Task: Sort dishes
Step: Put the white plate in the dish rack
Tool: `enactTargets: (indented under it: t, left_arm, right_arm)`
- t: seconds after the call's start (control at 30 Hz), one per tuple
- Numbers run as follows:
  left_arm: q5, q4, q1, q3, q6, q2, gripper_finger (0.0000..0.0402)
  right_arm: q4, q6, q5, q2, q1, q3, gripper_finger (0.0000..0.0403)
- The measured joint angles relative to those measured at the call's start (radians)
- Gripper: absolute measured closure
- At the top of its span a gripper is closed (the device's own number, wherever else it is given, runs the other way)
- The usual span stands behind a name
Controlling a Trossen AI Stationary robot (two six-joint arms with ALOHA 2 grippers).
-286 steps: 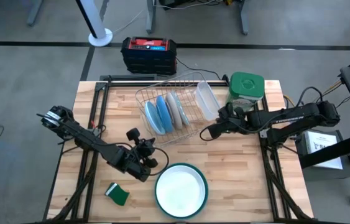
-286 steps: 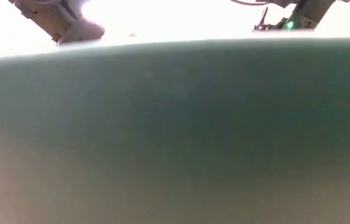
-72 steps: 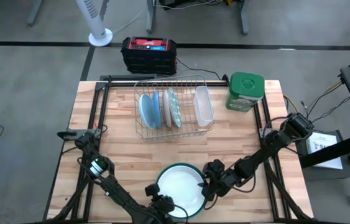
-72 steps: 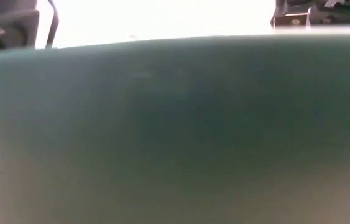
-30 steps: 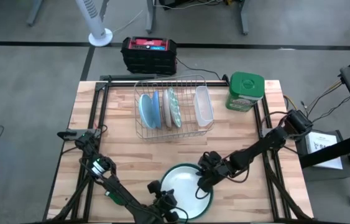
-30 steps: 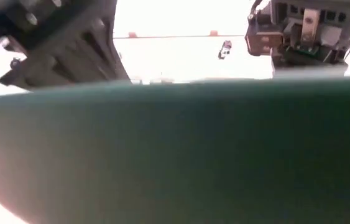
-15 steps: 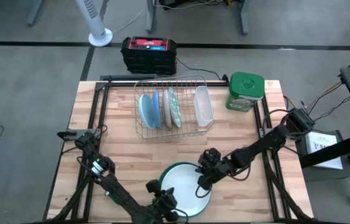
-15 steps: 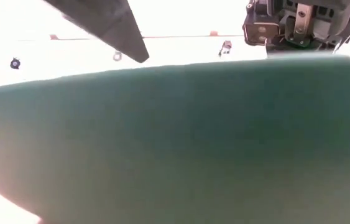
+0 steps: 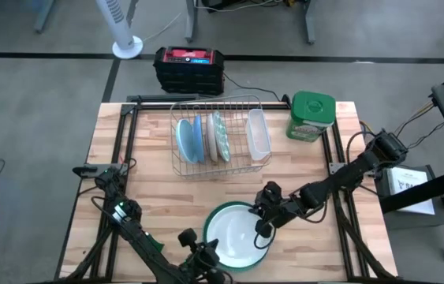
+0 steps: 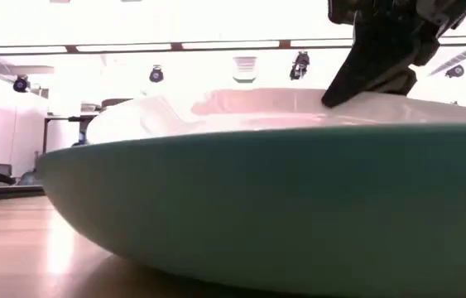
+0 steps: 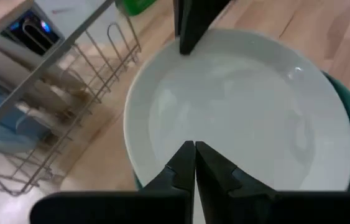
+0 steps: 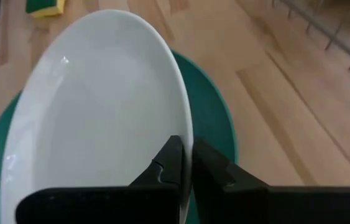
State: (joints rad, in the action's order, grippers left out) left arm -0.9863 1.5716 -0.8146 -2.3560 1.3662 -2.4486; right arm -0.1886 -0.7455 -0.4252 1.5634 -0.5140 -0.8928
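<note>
Near the front edge of the desk (image 9: 300,170), a white plate (image 9: 233,233) is seen being held above a larger teal-rimmed plate (image 9: 261,255), which lies flat on the wood. The white plate is tilted, with its side toward the rack raised. It is gripped from one side. The right tool (image 9: 259,227) is pinched on the rim on the plate's right side, its two dark fingers (image 12: 171,163) pressed together over the edge. The left tool (image 9: 206,251) is held above the plate's front left, its fingers (image 11: 184,165) likewise pressed together with nothing between them.

Behind the plates, toward the back of the desk, a wire rack (image 9: 222,136) is set. Inside it, two light blue plates (image 9: 188,140) and paler plates (image 9: 218,136) are stood on edge, and a clear container (image 9: 259,132) is lodged at the rack's right end. Just right of the rack, a green-lidded jar (image 9: 311,114) is placed near the back right corner. A green sponge (image 12: 45,5) is visible on the desk left of the plates. From desk level, the teal plate's underside (image 10: 257,207) fills most of the view.
</note>
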Motion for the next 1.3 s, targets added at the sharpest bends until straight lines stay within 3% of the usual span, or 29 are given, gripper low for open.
enactTargets:
  t: [0.17, 0.37, 0.57, 0.93, 1.17, 1.3]
  left_arm:
    - [0.013, -0.001, 0.006, 0.009, -0.018, 0.003, 0.0383]
    - [-0.001, 0.000, 0.026, 0.021, -0.217, 0.005, 0.0377]
    - [-0.120, -0.001, 0.024, 0.007, -0.445, 0.054, 0.0377]
    - [-0.030, -0.001, -0.041, 0.012, -0.750, 0.270, 0.0377]
    - [-0.024, -0.013, -0.051, 0.031, -0.660, 0.320, 0.0382]
    - [0.015, -0.157, -0.051, 0.087, -0.675, 0.286, 0.0398]
  right_arm:
    - [0.005, 0.118, -0.056, -0.019, -0.020, 0.000, 0.0397]
    - [0.006, 0.205, -0.184, -0.044, -0.048, 0.000, 0.0402]
    - [0.002, 0.252, -0.236, -0.068, -0.058, 0.000, 0.0402]
    - [-0.003, 0.289, -0.254, -0.085, -0.058, -0.001, 0.0403]
    - [-0.001, 0.312, -0.258, -0.096, -0.058, -0.002, 0.0403]
    - [-0.002, 0.317, -0.259, -0.110, -0.063, -0.002, 0.0403]
